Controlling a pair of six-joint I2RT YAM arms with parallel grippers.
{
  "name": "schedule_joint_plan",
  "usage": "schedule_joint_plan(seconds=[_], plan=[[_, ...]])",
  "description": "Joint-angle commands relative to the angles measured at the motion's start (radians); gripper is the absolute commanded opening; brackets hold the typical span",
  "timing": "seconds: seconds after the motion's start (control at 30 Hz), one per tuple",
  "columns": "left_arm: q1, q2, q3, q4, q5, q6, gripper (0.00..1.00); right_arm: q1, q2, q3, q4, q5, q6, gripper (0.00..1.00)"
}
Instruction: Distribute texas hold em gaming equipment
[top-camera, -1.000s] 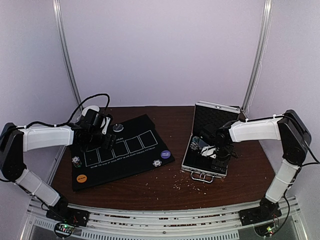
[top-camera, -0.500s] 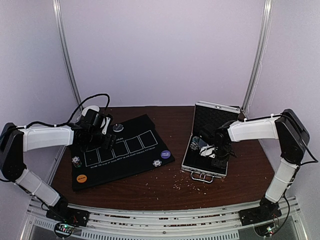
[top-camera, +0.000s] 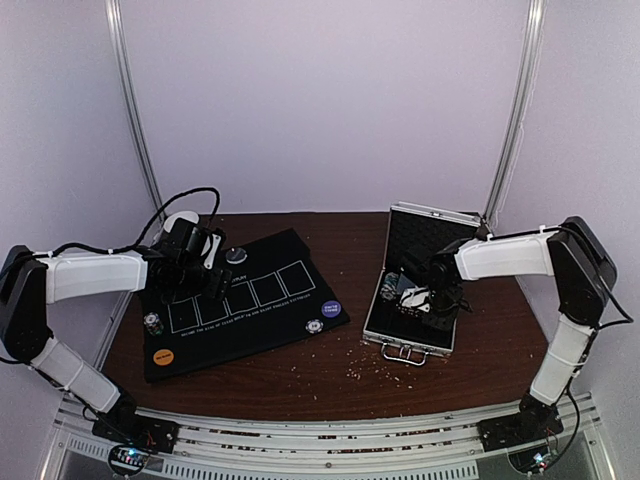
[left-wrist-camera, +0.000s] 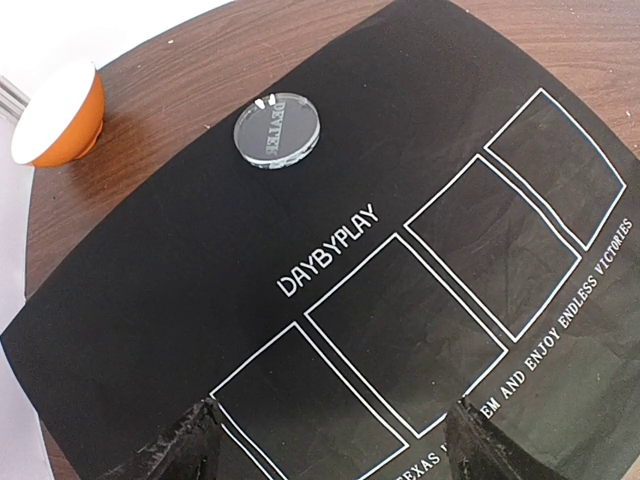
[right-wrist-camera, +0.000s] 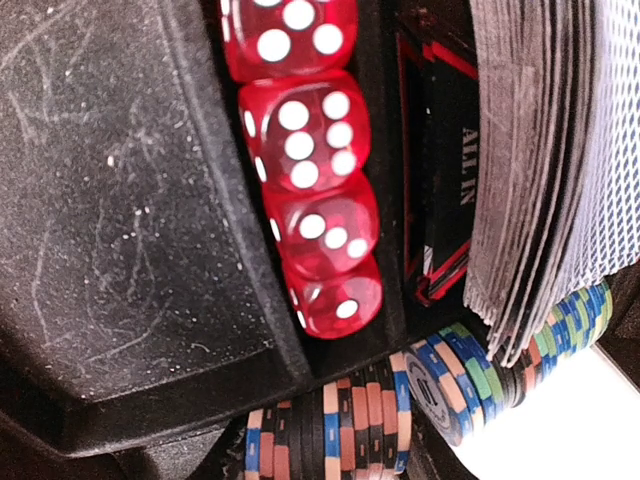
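TWO ARMS, ONE CASE: On the brown tabletop (top-camera: 330, 385), a black Texas hold 'em mat (top-camera: 250, 330) with five empty card boxes lies at left. An open silver case (top-camera: 405, 350) stands at right, close beside it. The right gripper (top-camera: 420, 300) reaches down into the case, making it the nearer arm to the undealt stock. Whether its fingers are apart or clamped cannot be told. Just ahead of it, the deck of cards (right-wrist-camera: 540, 170) stands on edge, its long axis running up the wrist view. Beside the deck are an "ALL IN" plaque (right-wrist-camera: 445, 170), red dice (right-wrist-camera: 310, 170) and racked striped chips (right-wrist-camera: 350, 430), all in tight slots with little clearance. The left gripper (left-wrist-camera: 330, 450) hovers over the roomy mat, fingers (left-wrist-camera: 190, 445) wide apart and empty, near the grey dealer button (left-wrist-camera: 277, 131) and an orange-and-white bowl (left-wrist-camera: 60, 115). An orange disc (top-camera: 161, 354) and a purple disc (top-camera: 331, 309) sit on the mat.
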Motion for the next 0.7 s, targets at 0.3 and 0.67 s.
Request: schedule_joint_plan(seconds=[0.3,0.67], plan=[[-0.001,-0.065,-0.029,0.075,0.041,0.024,0.8,-0.002,-0.08,0.211,-0.213,0.006,0.223,0.0],[-0.114,-0.255,-0.095,0.28,0.283,0.174,0.73,0.031,-0.208,0.355,0.076,-0.601,0.71,0.0]])
